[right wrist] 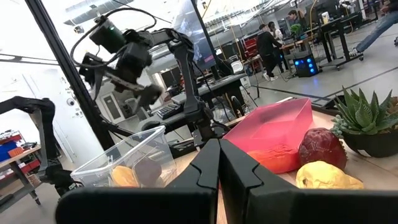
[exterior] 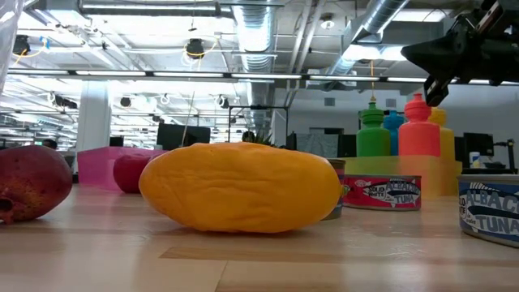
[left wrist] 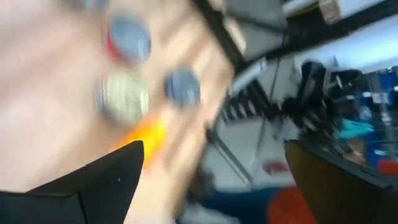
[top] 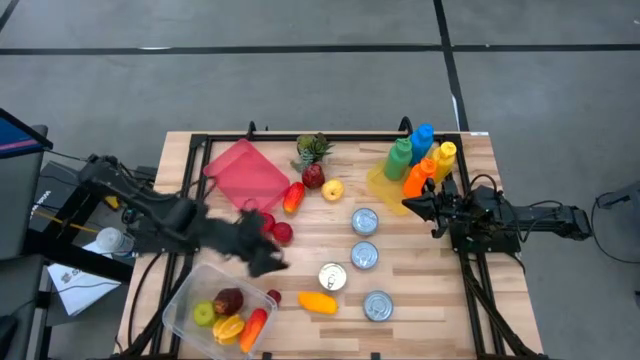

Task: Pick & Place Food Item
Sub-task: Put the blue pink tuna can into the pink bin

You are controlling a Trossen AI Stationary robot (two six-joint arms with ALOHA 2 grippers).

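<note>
LEFT GRIPPER (top: 262, 258): above table between clear plastic container (top: 180, 300) and orange oblong fruit (top: 318, 301), fingers spread, empty, placed for next pick | RIGHT GRIPPER (top: 412, 205): parked beside coloured bottles (top: 420, 160), fingers pressed together, idle | CONTAINER: holds several fruits

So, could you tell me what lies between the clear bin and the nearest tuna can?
In the high view, an orange fruit lies on the bare wood between the clear bin and the tuna can.
</note>
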